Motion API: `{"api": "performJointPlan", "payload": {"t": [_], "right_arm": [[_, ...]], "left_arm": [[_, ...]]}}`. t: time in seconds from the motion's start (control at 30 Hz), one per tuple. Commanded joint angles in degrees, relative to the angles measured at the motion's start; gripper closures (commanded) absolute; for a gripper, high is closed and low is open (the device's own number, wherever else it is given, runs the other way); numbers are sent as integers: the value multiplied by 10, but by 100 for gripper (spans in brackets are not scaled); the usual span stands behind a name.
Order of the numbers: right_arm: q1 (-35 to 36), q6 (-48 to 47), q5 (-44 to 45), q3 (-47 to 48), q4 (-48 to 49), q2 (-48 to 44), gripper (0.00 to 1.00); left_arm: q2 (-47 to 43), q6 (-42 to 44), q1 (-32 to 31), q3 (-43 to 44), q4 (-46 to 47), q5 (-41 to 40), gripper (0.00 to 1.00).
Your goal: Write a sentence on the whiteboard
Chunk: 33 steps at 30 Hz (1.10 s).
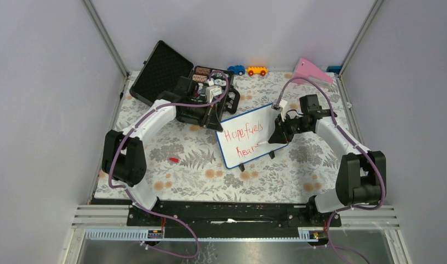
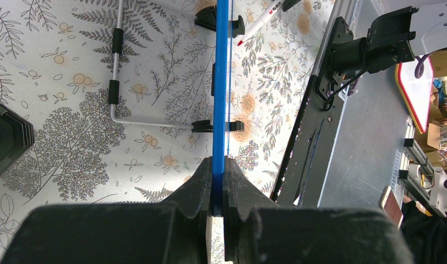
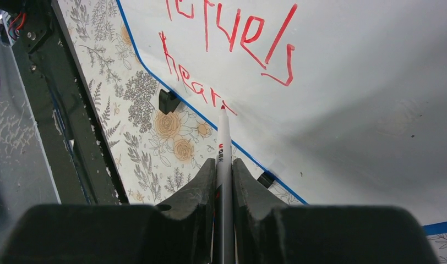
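Whiteboard [image 1: 249, 137] lengthwise, near-left to far-right

The small white rectangular whiteboard with a thin blue frame [image 1: 260, 118], at the centre of the top view, carries red handwritten marker letters [image 1: 243, 133] in two lines: "Hope fuels" above, and "hear" below with one more stroke beside it. The white marker pen [image 3: 224, 144] bears small print, too blurred to read.

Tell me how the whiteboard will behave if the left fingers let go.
Probably stiff: the whiteboard edge runs straight. Likely light and tippy: it stands thin on small feet and a wire stand. A push from the marker might slide it without the left fingers clamped on.
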Motion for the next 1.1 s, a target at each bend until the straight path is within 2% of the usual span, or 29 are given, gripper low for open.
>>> {"api": "performJointPlan", "payload": {"t": [0.0, 0.33, 1.07], "right_arm": [[-1, 4, -10, 25, 20, 6, 100], [2, 17, 5, 26, 39, 20, 100], [7, -20, 18, -15, 16, 25, 100]], "left_arm": [[-10, 23, -13, -4, 1, -14, 100], [-9, 25, -13, -4, 1, -13, 100], [-3, 25, -13, -2, 1, -14, 100]]}}
